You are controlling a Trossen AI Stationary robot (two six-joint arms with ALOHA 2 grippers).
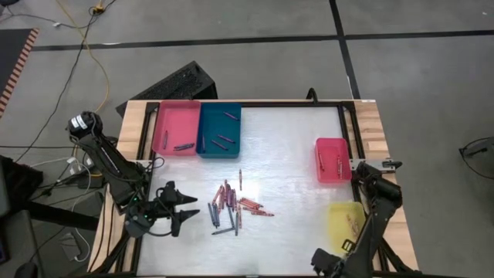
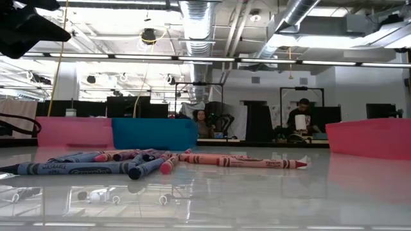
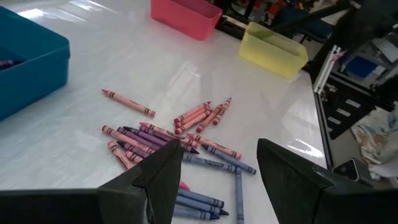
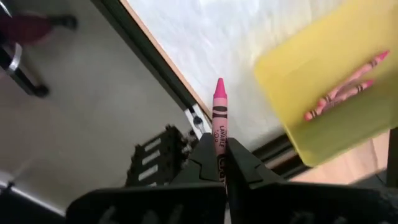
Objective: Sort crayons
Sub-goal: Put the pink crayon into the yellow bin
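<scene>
With a few crayons already in the trays and the main pile (image 1: 231,205) in the middle of the table unsorted, my right gripper (image 4: 219,155) pinches a pink crayon (image 4: 219,118) beside the yellow tray, while my left gripper (image 3: 217,168) stands wide.

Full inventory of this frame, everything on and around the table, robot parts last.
crayon pile: a couple dozen, red, pink, blue-grey and dark, table middle toward the left arm
pink tray: one, far left of table, a few crayons inside
blue tray: one, touching the pink tray, a few crayons inside
red tray: one, right edge, two crayons inside
yellow tray: one, near right corner, a few pink crayons inside
pink crayon: one, held in the right gripper
people: two, seated in the room beyond the table
left gripper: fingers open, beside the crayon pile
right gripper: fingers shut on the pink crayon, off the table's edge near the yellow tray
</scene>
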